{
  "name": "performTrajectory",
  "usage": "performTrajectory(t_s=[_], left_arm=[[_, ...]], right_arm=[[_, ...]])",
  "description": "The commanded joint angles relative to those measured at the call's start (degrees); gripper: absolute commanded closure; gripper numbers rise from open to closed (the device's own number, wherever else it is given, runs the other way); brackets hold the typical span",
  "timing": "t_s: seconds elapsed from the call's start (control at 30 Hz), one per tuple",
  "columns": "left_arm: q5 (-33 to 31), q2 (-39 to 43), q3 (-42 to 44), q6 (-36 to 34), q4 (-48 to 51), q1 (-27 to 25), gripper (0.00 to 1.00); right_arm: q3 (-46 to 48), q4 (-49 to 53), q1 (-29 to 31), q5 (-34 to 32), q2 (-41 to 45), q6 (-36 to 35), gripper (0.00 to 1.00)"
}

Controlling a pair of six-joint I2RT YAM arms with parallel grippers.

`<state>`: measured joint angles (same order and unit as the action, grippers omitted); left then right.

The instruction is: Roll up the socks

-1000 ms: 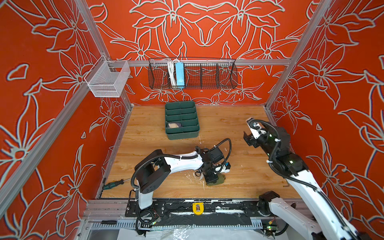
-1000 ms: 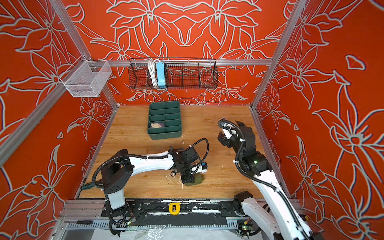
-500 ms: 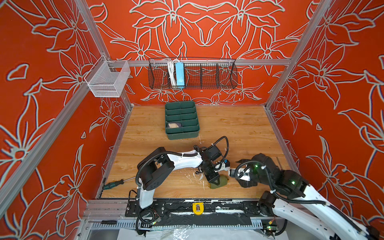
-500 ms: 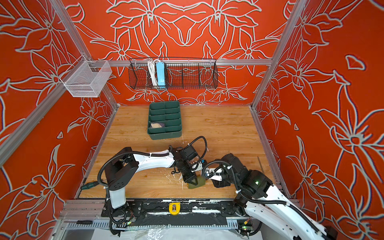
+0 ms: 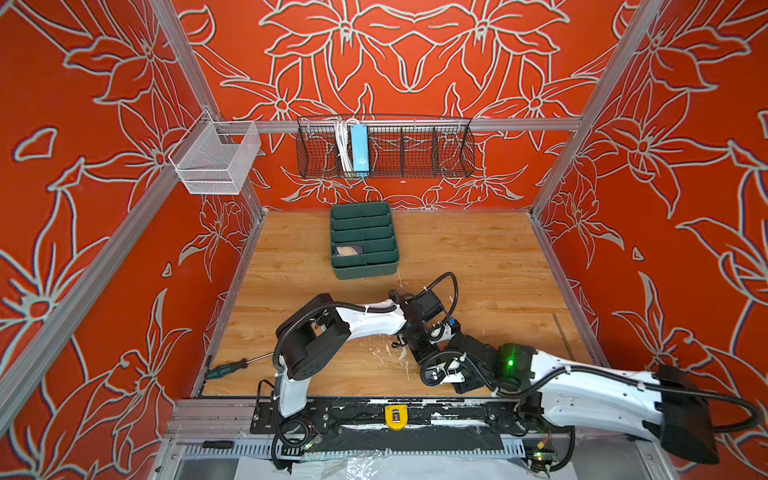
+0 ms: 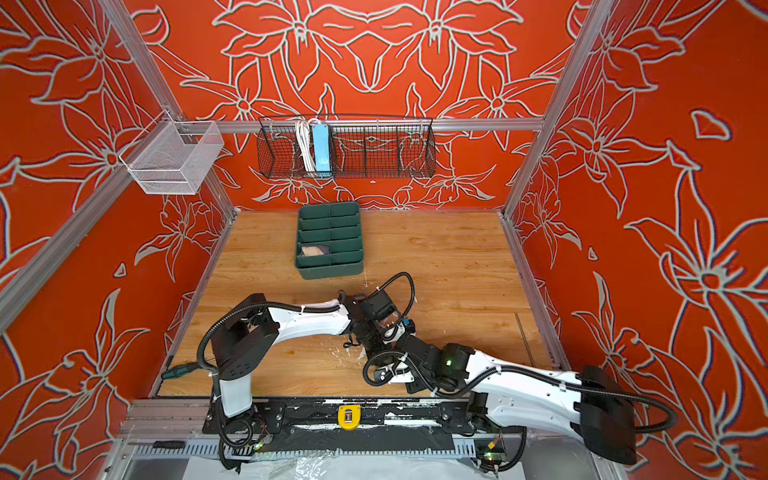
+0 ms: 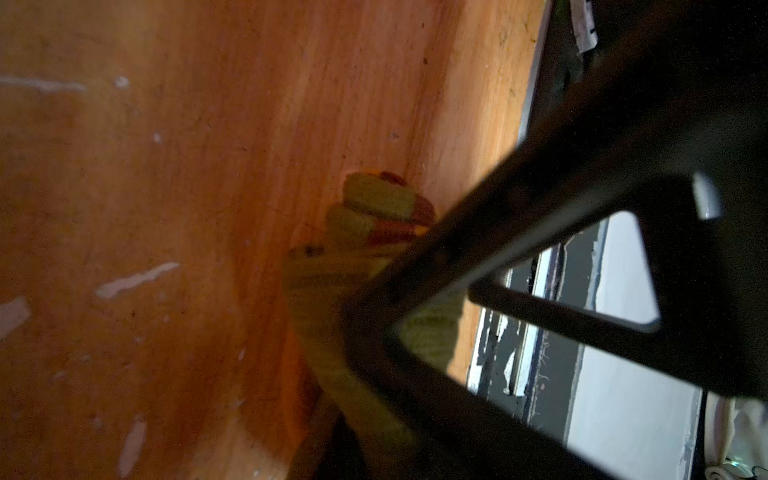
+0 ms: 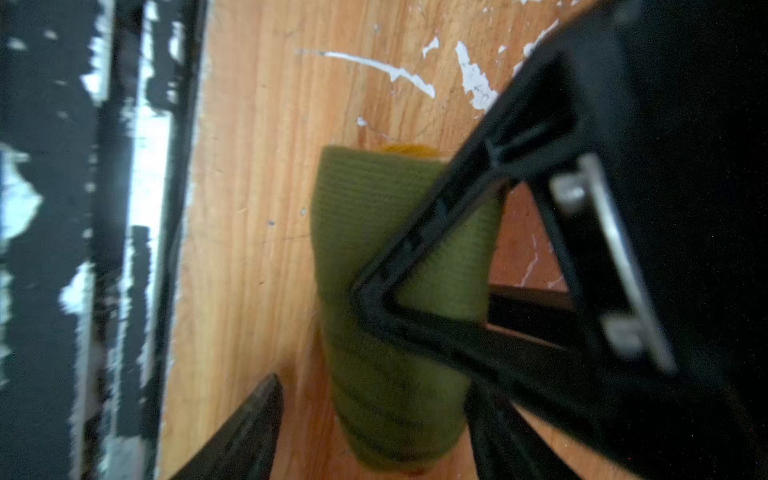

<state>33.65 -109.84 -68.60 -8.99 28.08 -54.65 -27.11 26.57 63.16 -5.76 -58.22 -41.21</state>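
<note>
The olive sock, at five o'clock from the tray, is held rolled in the narrowed left gripper and straddled by the parted right gripper; securing it is judged left.

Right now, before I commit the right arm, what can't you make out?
- Olive green ribbed sock roll: under the left arm and right arm in both top views; blurred in the left wrist view.
- Part of the roll: behind one of the black left fingers, right wrist view.
- Pale item in dark green divided tray: too small, both top views.
</note>
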Motion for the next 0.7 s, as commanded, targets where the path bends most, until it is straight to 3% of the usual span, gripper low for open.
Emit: performTrajectory(t_s=[0.0, 0.07, 0.23, 0.4, 0.47, 0.53, 0.67], left_arm=[[-8.1, -6.6, 4.8, -1.2, 5.9, -0.7, 1.0], [-8.0, -6.5, 4.9, -1.4, 5.7, -0.7, 1.0], [-9.0, -5.5, 5.4, -2.0, 5.1, -0.6, 1.0], [-13.4, -2.5, 5.7, -3.5, 4.4, -0.5, 0.98], [-14.2, -0.1, 6.0, -4.3, 3.3, -0.2, 0.79], [-15.0, 3.7, 6.6, -4.5, 1.1, 0.4, 0.52], [-17.1, 11.6, 8.3, -5.7, -3.6, 1.3, 0.18]], right_arm=[[1.0, -8.3, 0.4, -0.8, -3.1, 1.3, 0.33], [1.0, -9.2, 0.5, 0.5, -5.0, 2.1, 0.39], [0.6, -8.2, 0.7, 1.7, -8.2, 1.8, 0.73], [-0.5, -5.7, 1.0, 4.0, -9.8, 2.7, 0.98], [-1.4, -4.1, 1.0, 4.8, -10.7, 3.3, 1.0], [-2.8, -2.1, 1.0, 5.6, -11.8, 4.2, 1.0], [-5.6, 1.3, 1.0, 6.3, -14.6, 6.2, 1.0]])
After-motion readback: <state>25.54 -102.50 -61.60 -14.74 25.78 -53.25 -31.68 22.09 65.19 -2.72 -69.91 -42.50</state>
